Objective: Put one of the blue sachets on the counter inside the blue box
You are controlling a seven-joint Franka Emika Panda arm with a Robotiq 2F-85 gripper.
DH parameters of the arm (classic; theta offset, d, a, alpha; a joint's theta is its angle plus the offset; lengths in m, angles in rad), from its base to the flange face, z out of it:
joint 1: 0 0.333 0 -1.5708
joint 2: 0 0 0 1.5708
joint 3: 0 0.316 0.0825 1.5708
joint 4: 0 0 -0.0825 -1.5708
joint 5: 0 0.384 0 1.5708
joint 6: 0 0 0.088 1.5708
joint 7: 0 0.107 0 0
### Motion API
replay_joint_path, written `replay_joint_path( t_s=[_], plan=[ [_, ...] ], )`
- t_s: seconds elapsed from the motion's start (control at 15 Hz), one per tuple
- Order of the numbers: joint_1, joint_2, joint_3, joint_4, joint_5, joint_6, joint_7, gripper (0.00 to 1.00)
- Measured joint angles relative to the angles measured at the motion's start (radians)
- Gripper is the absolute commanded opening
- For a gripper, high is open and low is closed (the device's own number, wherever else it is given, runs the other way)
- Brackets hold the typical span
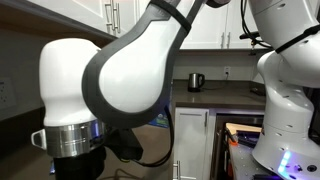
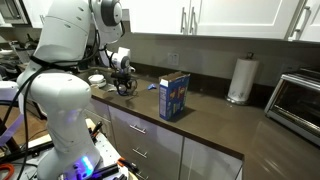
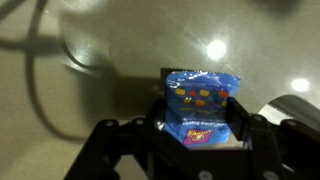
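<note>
In the wrist view a blue sachet (image 3: 201, 105) with coloured marks sits between my gripper's (image 3: 201, 128) black fingers, which are still closing on its sides, above the counter (image 3: 60, 110). In an exterior view my gripper (image 2: 124, 84) hangs low over the dark counter (image 2: 220, 125), left of the tall blue box (image 2: 175, 96), which stands upright with its top open. Another blue sachet (image 2: 148, 86) lies on the counter between gripper and box. The other exterior view is mostly blocked by the arm (image 1: 110, 80).
A white paper-towel roll (image 2: 240, 80) stands at the back wall, and a toaster oven (image 2: 298, 100) sits at the far end. A white bowl (image 2: 96, 79) is behind my gripper. A dark kettle (image 1: 195, 81) stands on a far counter.
</note>
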Motion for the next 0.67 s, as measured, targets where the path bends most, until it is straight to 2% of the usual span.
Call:
replay_joint_path(
  t_s=[0.27,0.33,0.4,0.67],
  plan=[
    [0.005,-0.001,0.003,0.000,0.001,-0.001,0.000,0.08],
    [0.007,-0.002,0.005,0.000,0.001,-0.002,0.000,0.05],
    [0.009,-0.005,0.007,-0.001,0.001,-0.005,0.001,0.03],
    [0.033,-0.032,0.001,-0.019,0.001,-0.034,0.026,0.06]
  ],
)
